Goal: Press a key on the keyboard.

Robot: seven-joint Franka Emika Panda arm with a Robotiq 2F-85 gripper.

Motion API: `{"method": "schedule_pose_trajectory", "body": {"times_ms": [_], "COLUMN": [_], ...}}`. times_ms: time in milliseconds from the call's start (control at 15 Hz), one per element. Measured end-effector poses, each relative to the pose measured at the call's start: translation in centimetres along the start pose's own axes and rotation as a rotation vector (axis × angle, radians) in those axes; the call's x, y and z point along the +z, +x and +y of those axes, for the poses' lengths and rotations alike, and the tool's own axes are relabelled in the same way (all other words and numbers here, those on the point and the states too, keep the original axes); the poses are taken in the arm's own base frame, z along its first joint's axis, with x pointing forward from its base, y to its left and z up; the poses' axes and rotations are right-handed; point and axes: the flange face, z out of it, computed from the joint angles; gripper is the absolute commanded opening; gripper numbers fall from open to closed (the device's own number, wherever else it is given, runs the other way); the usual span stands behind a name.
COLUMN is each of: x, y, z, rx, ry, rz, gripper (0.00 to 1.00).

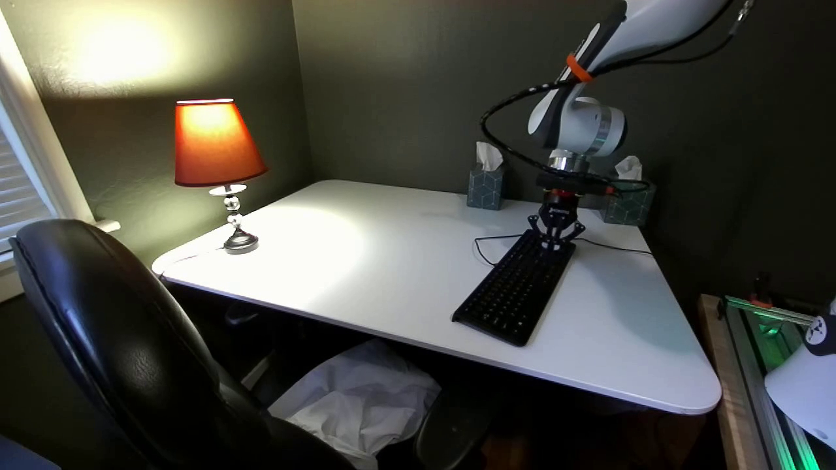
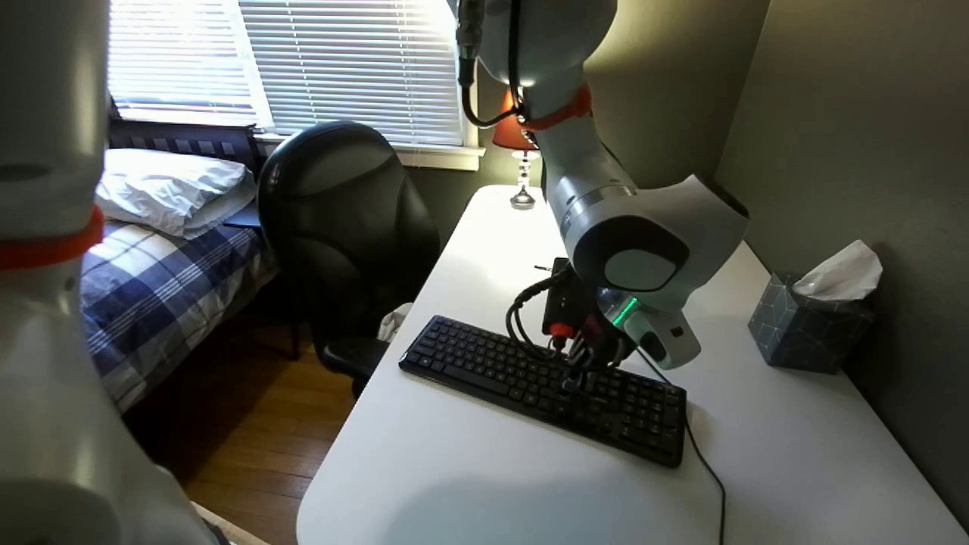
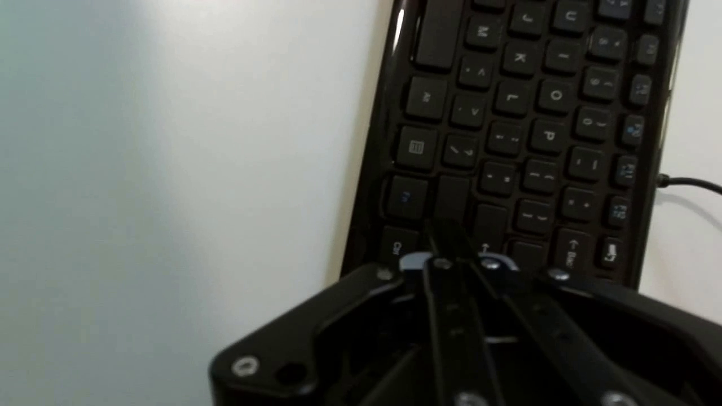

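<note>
You are holding the gripper [image 1: 552,245] pointed downward at the keyboard [image 1: 513,294], which is lying right of centre on the white desk [image 1: 405,254] in an exterior view; the gripper is showing against its upper end there. The two fingers are sitting narrow, their fingertips [image 3: 448,239] together below centre in the wrist view, near the Fn key [image 3: 406,197] and the Ctrl key [image 3: 397,242]. Whether they are touching a key, you cannot tell. In the wrist view the keyboard is filling the upper right, its cable [image 3: 691,181] leaving from the right edge. In an exterior view the arm [image 2: 575,144] is partly covering the keyboard, which is slanting from the centre toward the lower right. In an exterior view a red-shaded lamp [image 1: 215,147] is glowing at upper left, a black chair [image 1: 98,326] is filling the lower left, and one tissue box [image 1: 484,189] is standing left of the gripper, another tissue box [image 1: 628,205] right of it. In an exterior view a bed [image 2: 159,295] with a white pillow [image 2: 166,185] is showing at the left.
</note>
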Motion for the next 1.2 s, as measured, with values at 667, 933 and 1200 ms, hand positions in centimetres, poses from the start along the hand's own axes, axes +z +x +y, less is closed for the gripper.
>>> {"method": "schedule_pose_trajectory", "body": {"times_ms": [667,933,1200], "x": [-2.0,-3.1,-4.0], "y": [-1.3,-2.0,-3.3], "z": [0.5,0.8,1.0], "rx": [-0.016,-0.037,-0.067], "ry": [0.029,0.049,0.067], "rz": [0.023,0.093,0.161], "gripper": [1.0,1.0,1.0]}}
